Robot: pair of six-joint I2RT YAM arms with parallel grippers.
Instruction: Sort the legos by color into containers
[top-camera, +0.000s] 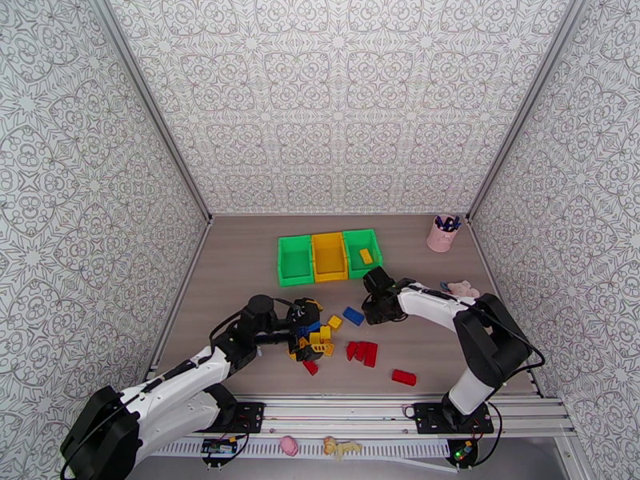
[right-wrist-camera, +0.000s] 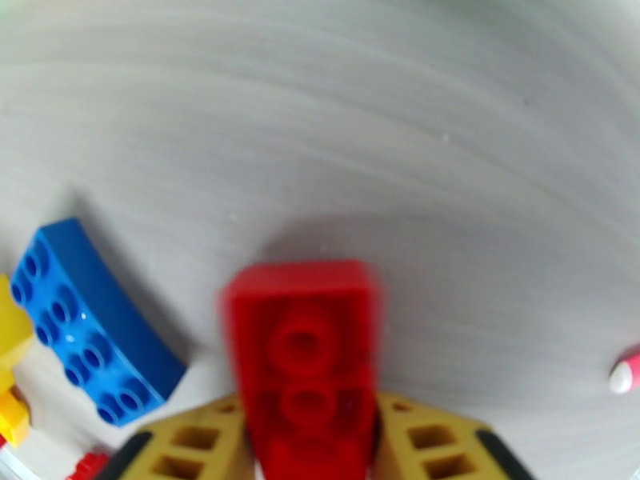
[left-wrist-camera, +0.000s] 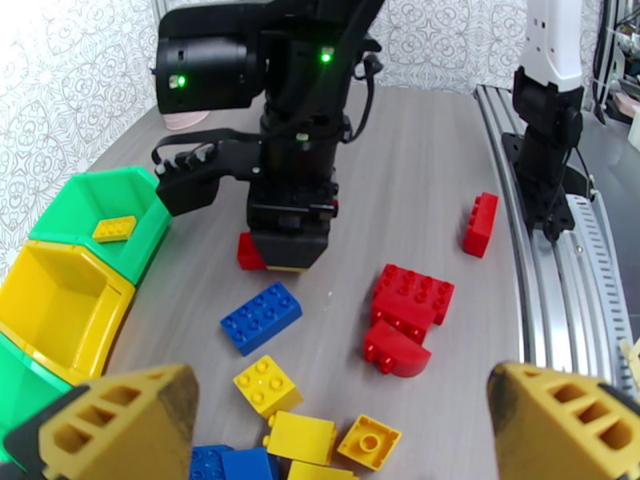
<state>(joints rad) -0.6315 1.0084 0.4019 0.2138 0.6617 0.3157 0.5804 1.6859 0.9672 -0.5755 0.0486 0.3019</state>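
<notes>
Right claw (right-wrist-camera: 308,410): clamped on one end of a red brick (right-wrist-camera: 304,338), which is held low over the surface (right-wrist-camera: 400,114), near a blue brick (right-wrist-camera: 88,322).
Left claw (left-wrist-camera: 340,394): spread wide with nothing held, hung above the yellow and blue pile (top-camera: 316,334).
Step in hand: the red brick is judged to be gripped for pickup and not yet carried off.
Next move: a lift and a carry to the containers (top-camera: 294,242) are called for. A yellow brick (top-camera: 366,256) lies in the green bin (top-camera: 362,234) nearest the right arm, so one of the other two bins is best chosen for red.
</notes>
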